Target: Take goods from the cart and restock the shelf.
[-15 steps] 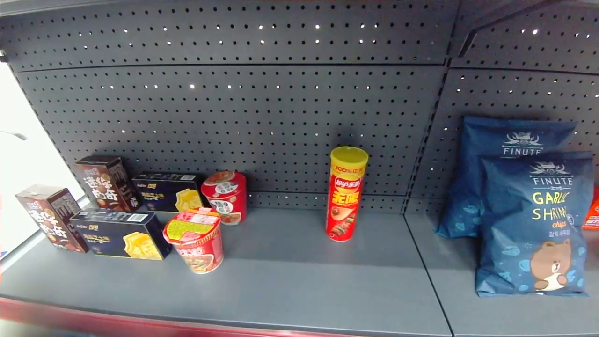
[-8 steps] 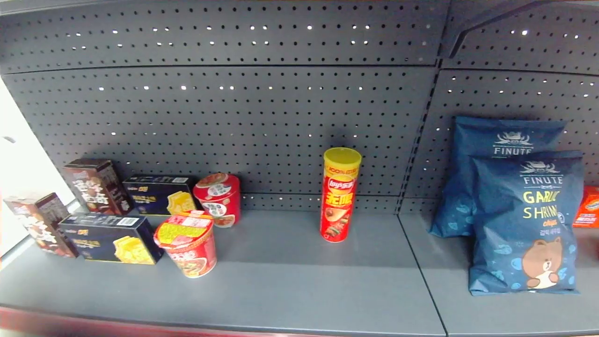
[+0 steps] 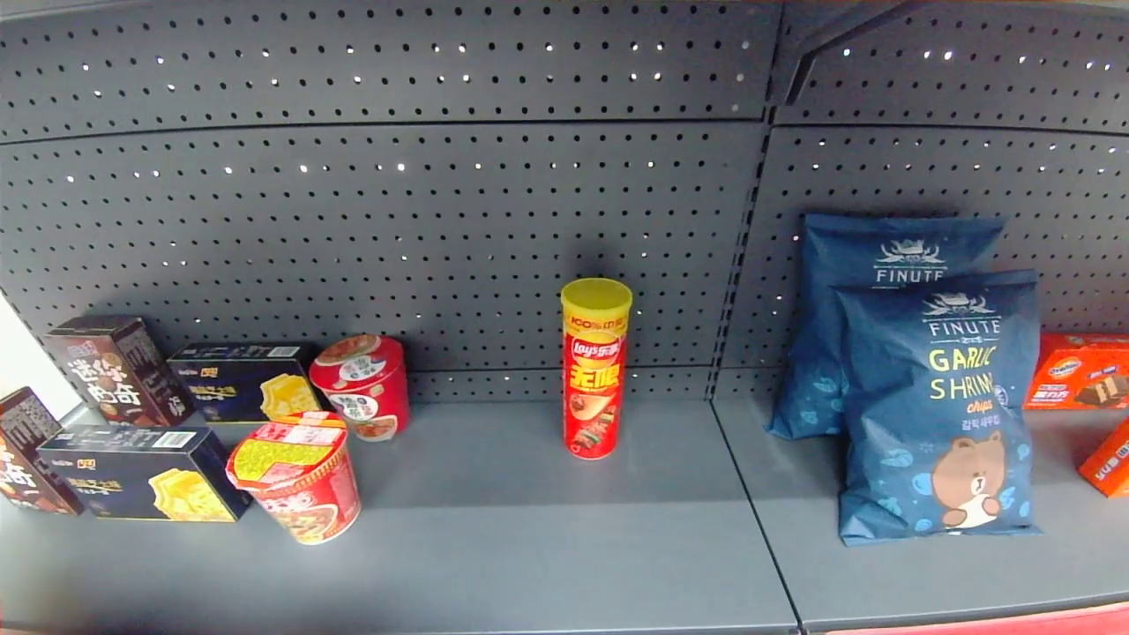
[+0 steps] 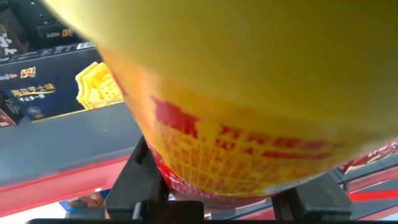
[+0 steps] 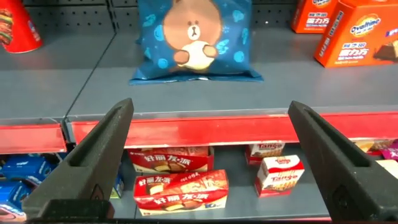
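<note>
A shop: pegboard-backed shelf (image 3: 547,547) stocked with chip bags (image 3: 939,406).

Dark grey metal shelf (image 3: 547,547), perforated back, red front edge. Red cardboard crisp tube (image 3: 596,388), yellow lid. Blue plastic chip bag (image 3: 935,414), brown bear print. Yellow cylindrical can (image 4: 249,93), red lettering.

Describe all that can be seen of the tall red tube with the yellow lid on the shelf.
The tube is a slim cylinder, with a red printed body that looks like cardboard, a yellow band and a yellow lid, closed. It stands upright near the back of the grey shelf, just before the perforated back panel. Only the shelf touches it.
</note>
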